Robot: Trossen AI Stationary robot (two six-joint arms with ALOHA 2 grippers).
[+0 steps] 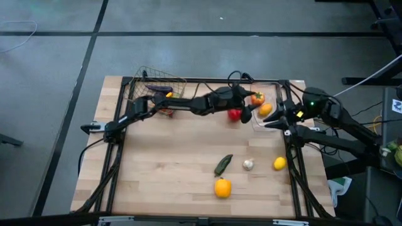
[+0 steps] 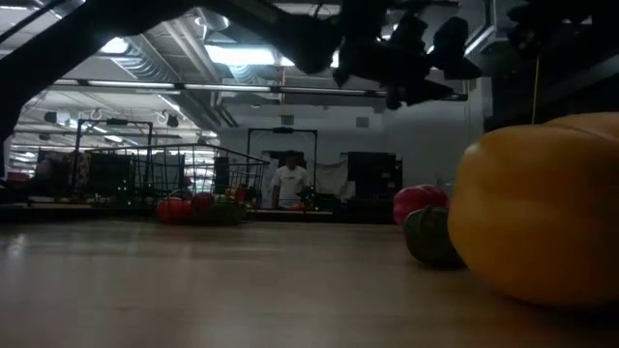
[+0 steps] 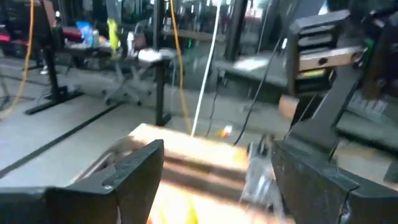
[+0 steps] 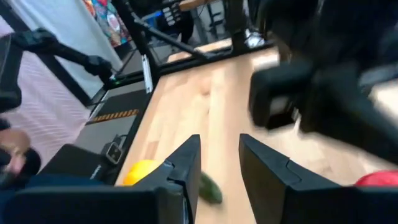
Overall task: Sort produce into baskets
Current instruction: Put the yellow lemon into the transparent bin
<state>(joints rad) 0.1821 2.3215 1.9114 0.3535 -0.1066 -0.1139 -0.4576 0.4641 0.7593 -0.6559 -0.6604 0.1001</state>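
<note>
**Four pieces wait at the front, and the right arm is closer**

At the near edge of the table [image 1: 157,163] lies a yellow pepper [image 1: 222,187]. Just behind it are three more pieces in a loose row: a green veg [image 1: 223,164], the garlic [image 1: 248,164] and a lemon [image 1: 279,164]. None of them is in a basket yet. The green veg is long and lies slanted, so fingers should close across its thin side, not along it.

Farther back, the right gripper [image 1: 276,120] hangs by the near edge of the clear bin [image 1: 279,85]. Its fingers [image 4: 186,162] are a small way apart and hold nothing. The lemon lies straight toward the front from it, so I think this arm has the shortest trip.

The left gripper [image 1: 242,108] has reached far across the table (its base is over on the other side). It hangs wide open and empty, right over a red piece [image 1: 234,114] beside the bin. It does not touch that piece.

Two orange pieces [image 1: 265,108] sit in the bin. The wire basket [image 1: 160,85], at the far left, holds a few pieces too.
</note>
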